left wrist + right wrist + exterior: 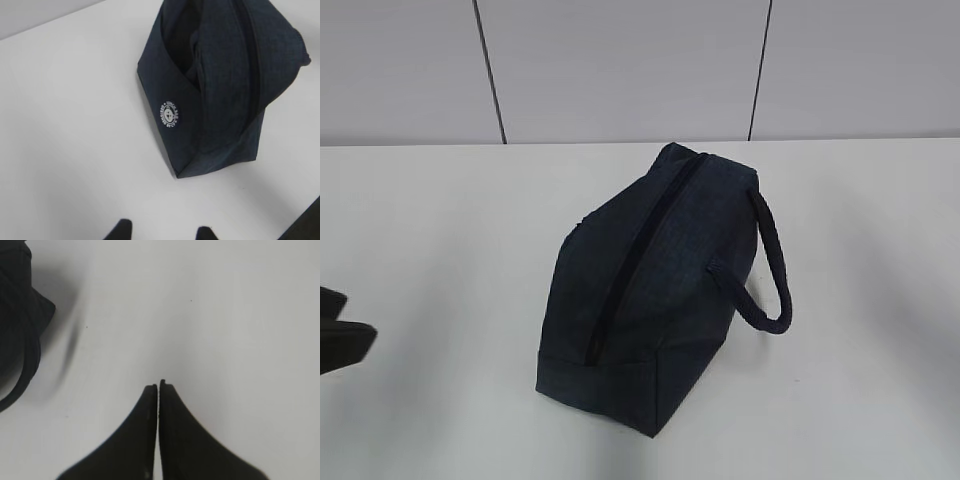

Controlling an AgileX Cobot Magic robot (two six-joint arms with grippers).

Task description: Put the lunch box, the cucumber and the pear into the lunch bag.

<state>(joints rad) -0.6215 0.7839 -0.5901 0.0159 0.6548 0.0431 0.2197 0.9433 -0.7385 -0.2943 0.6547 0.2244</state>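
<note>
- I am looking at the lunch bag [655, 290] sitting in the middle of the white table [440, 240], its zipper [640, 250] running along the top ridge and, as far as I can see, closed from end to end.
- I am seeing no lunch box, cucumber or pear in any of my three views (they may be inside the bag, but I cannot tell that from here).
- I am holding my left gripper [162, 231] with its two fingertips apart and nothing between them; only the tips are showing at the bottom edge of the left wrist view.
- I am holding my right gripper [158, 386] with its fingers pressed together, empty, over bare table.
- The relation that matters: from my left gripper the bag is lying ahead and to the right, its left side panel with the round white logo [170, 116] facing me, and its long axis is running away from me along the zipper line.
- From my right gripper the bag is lying off to the left, with only the cord handle [770, 270] and an edge of fabric in view.
- I am judging the two arms to be about equally clear of the bag, with the left one facing it more squarely.
</note>
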